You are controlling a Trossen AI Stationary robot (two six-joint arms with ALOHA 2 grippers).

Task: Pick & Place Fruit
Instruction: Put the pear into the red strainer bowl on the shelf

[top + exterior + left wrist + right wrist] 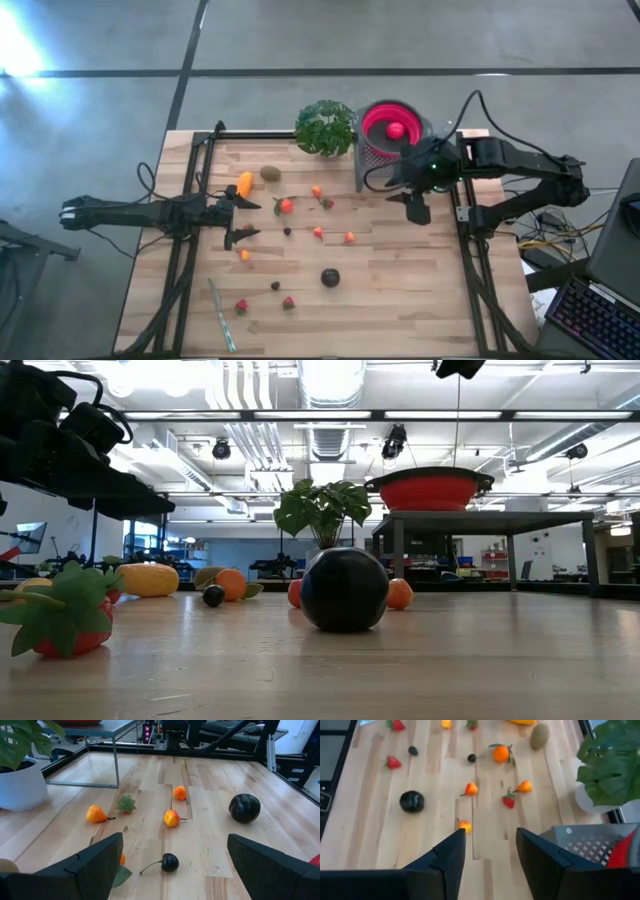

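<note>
Toy fruit lies scattered over the wooden table: a dark round one point(330, 277) point(412, 801), an olive kiwi point(270, 173), a yellow-orange piece point(245, 184), small orange balls point(349, 237) and strawberries point(288, 302). One red fruit point(397, 130) lies in the pink bowl point(378, 118), which stands on a mesh rack at the far right. My right gripper point(415, 208) point(491, 837) hangs open just in front of the rack, above the table, with nothing between its fingers. My left gripper point(248, 220) point(175, 842) waits open at the table's left, level, pointing at the fruit.
A leafy green plant point(325, 127) in a white pot stands at the far edge, left of the rack. A thin pale stick point(222, 315) lies near the front left corner. Black frame rails point(190, 250) run along both sides of the table.
</note>
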